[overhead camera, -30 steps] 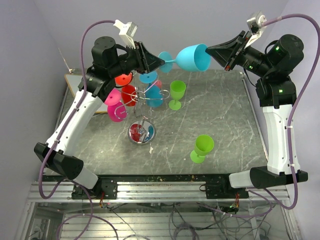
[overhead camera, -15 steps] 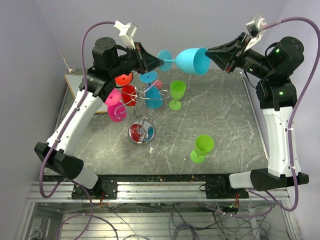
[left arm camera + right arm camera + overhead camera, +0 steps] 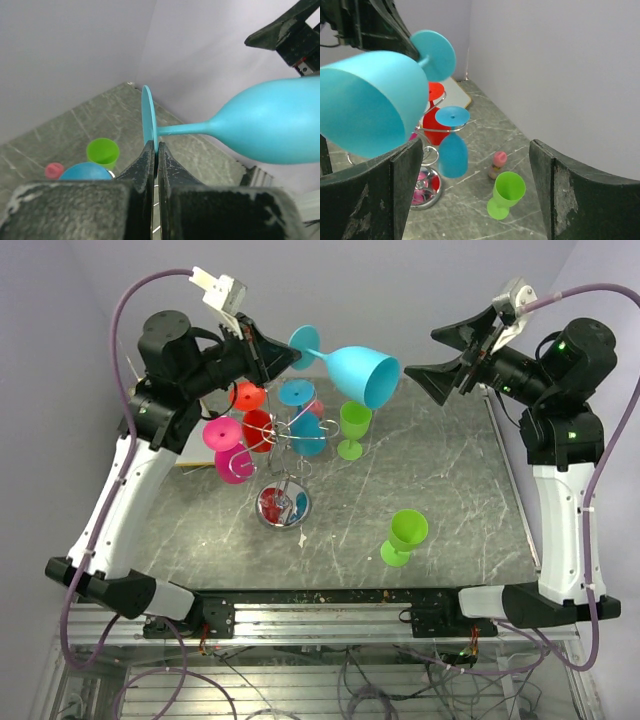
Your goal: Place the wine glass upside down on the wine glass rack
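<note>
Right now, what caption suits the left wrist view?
Left end effector pinching a blue wine glass by its foot, bowl sideways.

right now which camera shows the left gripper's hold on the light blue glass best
Left wrist: up close, the left gripper is shut on the foot's edge of the light blue glass. Top external shows the whole glass tilted in the air, the grip small. Right wrist shows mostly its bowl.

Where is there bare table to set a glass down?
Bare table: the right side, between the far green glass, the near green glass and the right arm; also the near-left corner, beside the base of the wine glass rack. Crowded: far left, around the rack's hanging glasses.
</note>
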Motion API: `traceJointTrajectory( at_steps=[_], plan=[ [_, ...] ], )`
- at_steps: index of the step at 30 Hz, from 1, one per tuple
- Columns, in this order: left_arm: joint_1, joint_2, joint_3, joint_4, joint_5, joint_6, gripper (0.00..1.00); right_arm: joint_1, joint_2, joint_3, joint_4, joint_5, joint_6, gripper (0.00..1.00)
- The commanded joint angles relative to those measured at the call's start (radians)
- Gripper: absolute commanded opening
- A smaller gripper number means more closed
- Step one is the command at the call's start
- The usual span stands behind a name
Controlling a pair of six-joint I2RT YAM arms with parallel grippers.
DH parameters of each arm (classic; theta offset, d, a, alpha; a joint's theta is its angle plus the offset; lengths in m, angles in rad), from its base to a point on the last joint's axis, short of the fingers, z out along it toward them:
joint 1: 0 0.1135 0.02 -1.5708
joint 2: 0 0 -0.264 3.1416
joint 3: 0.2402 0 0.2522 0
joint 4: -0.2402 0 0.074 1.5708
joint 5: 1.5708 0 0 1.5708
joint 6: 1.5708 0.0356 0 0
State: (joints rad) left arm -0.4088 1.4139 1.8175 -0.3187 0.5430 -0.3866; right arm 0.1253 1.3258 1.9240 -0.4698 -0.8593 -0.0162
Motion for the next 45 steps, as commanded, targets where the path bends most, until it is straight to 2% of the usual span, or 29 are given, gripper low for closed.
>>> traceJointTrajectory(
  at_steps=[1, 6, 15, 21, 31, 38, 45],
  plan=[
    [0.01, -0.076, 0.061, -0.084, -0.001, 0.233, 0.07, -0.01, -0.04, 0.031, -0.059, 0.028, -0.061, 0.87],
    [0.015, -0.145, 0.067, -0.22, 0.053, 0.495, 0.07, -0.026, -0.058, 0.032, -0.103, 0.041, -0.103, 0.88],
    [0.016, -0.219, 0.147, -0.669, 0.069, 1.096, 0.07, -0.064, -0.07, -0.039, -0.113, 0.063, -0.168, 0.89],
    [0.015, -0.285, 0.053, -0.814, 0.009, 1.323, 0.07, -0.09, -0.075, -0.104, -0.102, 0.091, -0.19, 0.9],
    [0.015, -0.357, -0.048, -0.896, -0.001, 1.459, 0.07, -0.142, -0.074, -0.17, -0.076, 0.069, -0.169, 0.91],
    [0.012, -0.358, -0.068, -0.868, 0.057, 1.439, 0.07, -0.161, -0.077, -0.203, -0.054, 0.046, -0.152, 0.91],
    [-0.012, -0.349, -0.093, -0.829, 0.051, 1.425, 0.07, -0.168, -0.07, -0.208, -0.047, 0.037, -0.144, 0.91]
  ],
)
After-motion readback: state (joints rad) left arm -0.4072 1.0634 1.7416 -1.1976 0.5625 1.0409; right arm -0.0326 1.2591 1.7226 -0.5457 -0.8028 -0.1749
